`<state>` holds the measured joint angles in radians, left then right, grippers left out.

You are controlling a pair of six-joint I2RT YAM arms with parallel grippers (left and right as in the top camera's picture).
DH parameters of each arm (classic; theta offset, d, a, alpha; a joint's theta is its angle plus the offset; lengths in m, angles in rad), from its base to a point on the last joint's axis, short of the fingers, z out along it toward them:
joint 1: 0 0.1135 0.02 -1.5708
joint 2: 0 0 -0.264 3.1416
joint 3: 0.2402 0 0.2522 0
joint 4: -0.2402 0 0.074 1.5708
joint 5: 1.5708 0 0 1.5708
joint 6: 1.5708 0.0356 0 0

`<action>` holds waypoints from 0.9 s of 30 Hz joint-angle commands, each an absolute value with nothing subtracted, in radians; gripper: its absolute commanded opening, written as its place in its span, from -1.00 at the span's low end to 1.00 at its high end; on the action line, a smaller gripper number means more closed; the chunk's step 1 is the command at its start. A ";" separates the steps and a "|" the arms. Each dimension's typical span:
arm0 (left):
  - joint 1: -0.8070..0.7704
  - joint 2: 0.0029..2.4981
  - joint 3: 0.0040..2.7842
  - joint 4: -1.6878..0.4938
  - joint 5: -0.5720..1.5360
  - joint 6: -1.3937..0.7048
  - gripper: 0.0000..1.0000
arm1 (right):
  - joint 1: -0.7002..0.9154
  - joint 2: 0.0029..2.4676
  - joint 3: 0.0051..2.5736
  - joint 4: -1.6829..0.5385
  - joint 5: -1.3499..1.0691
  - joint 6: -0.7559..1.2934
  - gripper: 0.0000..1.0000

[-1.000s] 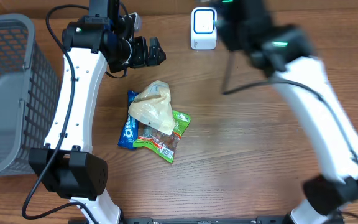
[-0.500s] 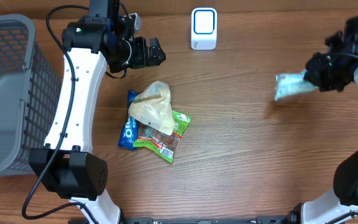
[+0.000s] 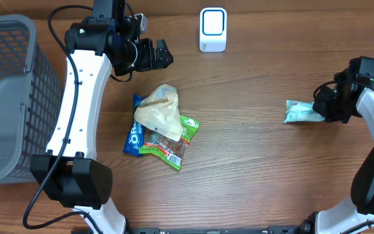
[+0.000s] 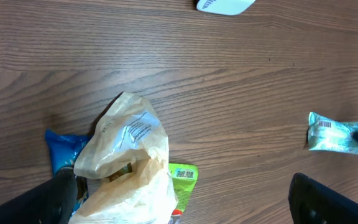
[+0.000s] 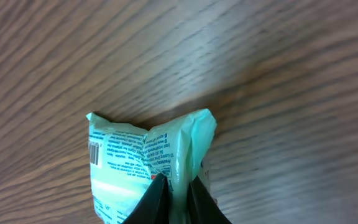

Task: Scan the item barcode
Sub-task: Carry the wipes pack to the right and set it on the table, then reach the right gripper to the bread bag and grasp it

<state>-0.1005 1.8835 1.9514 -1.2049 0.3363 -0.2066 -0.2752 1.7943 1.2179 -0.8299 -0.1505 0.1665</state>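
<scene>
Two arms, overhead: the right gripper (image 3: 322, 112) does the work, low at the right edge of the worktop (image 3: 252, 175); the left gripper (image 3: 161, 56) hangs far off at the upper left.
Overhead, item: the teal packet (image 3: 299, 112) sticks out of the right jaws toward the middle of the worktop, its long axis about left to right.
Overhead, target: the scanner (image 3: 213, 29) stands at the top edge, up and to the left of the teal packet and well apart from it, with only bare wood between them.
Overhead, others: a tan bag (image 3: 158, 109) lies over a blue packet (image 3: 133, 138) and a green packet (image 3: 177, 146) near the centre, probably off the line to the scanner; the basket (image 3: 5, 78) sits at the far left.
Left wrist, jaws: spread wide and empty above the tan bag; the teal packet lies far right, its barcode (image 4: 324, 125) facing up.
Right wrist, jaws: pinched tight on the teal packet's crimped end; the packet reaches away from them, with the barcode near its far left corner.
Right wrist, contact: cannot tell whether the teal packet rests on the wood or hangs just above it.
Next move, judged: the right arm is nearer, and the teal packet is likely to be let go on the wood at the right.
</scene>
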 commanded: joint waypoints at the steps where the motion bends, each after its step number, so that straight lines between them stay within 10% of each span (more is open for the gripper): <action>1: -0.105 1.885 1.970 -1.204 0.332 -0.198 0.99 | -0.303 1.780 1.275 -0.850 -0.071 0.241 -0.81; 13: -0.105 1.885 1.970 -1.204 0.332 -0.198 1.00 | -0.344 1.779 1.421 -0.928 -0.047 0.260 -0.23; 17: -0.105 1.885 1.970 -1.204 0.332 -0.198 1.00 | -0.305 1.779 1.465 -0.930 -0.524 0.114 -0.09; 27: -0.105 1.885 1.970 -1.204 0.332 -0.198 1.00 | 0.082 1.799 1.425 -0.595 -0.738 0.278 0.29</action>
